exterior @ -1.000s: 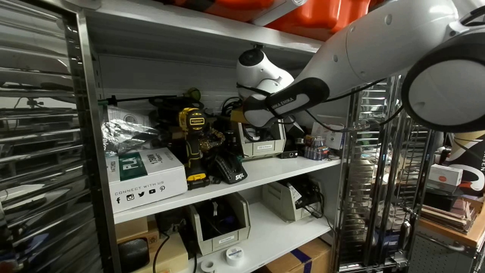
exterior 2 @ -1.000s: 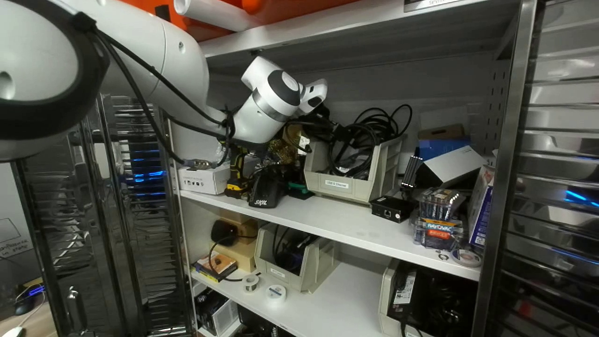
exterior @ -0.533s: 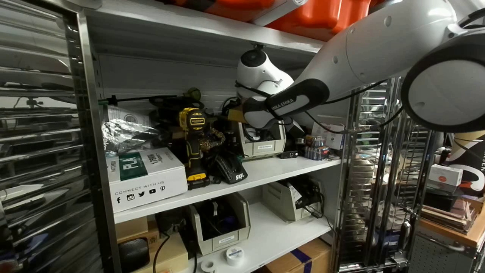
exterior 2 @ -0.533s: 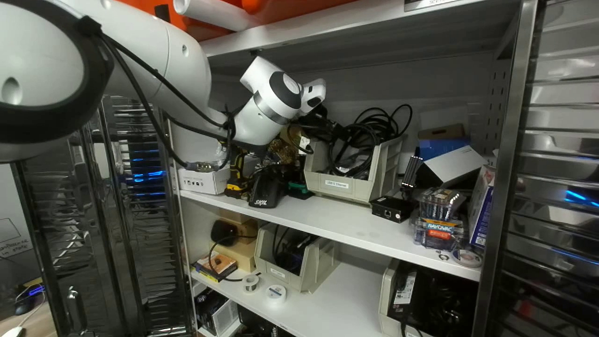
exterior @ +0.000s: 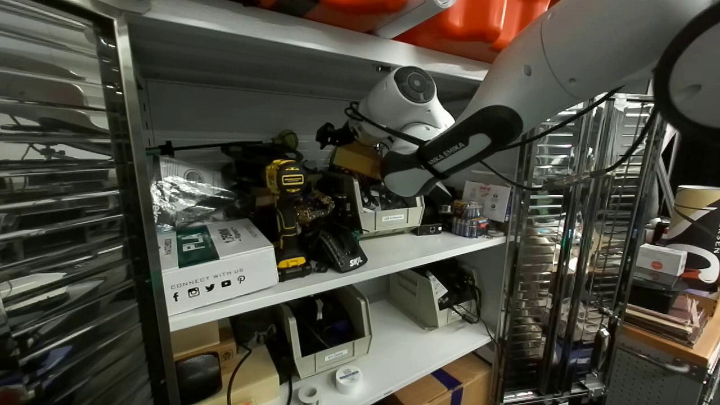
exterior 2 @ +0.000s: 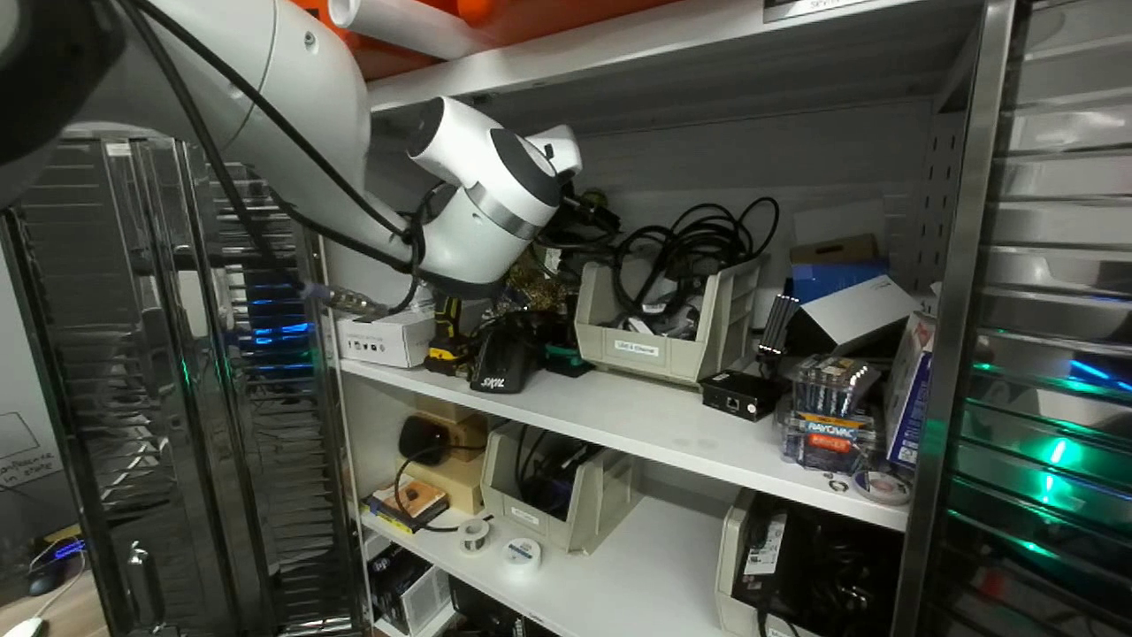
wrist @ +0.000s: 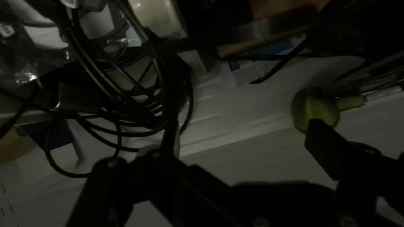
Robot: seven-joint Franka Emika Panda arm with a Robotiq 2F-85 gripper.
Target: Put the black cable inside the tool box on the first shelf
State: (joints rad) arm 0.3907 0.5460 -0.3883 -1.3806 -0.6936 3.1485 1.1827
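The black cable (exterior 2: 707, 248) lies in loops on top of a beige open bin (exterior 2: 637, 349), the likely tool box, on the white shelf board (exterior 2: 610, 411). Some loops rise above the bin's back. In the wrist view the black cable (wrist: 142, 118) is a coil on the left, partly behind the left finger; I cannot tell if they touch. My gripper (wrist: 249, 145) is open, with nothing between its fingertips. In an exterior view the gripper (exterior: 333, 135) is above and behind the bin (exterior: 388, 219), where the arm hides most of the cable.
A brown box (exterior: 357, 159) sits near the gripper. A yellow drill (exterior: 287, 214), a white box (exterior: 219, 264) and a green round object (wrist: 315, 108) are alongside. A battery pack (exterior 2: 827, 425) and black device (exterior 2: 738, 394) stand beside the bin. The upper shelf (exterior: 315, 42) is close above the arm.
My arm has swung away from the bin, and the gripper now shows in an exterior view where it was hidden. The cable loop hanging at the bin's front has shifted up and back.
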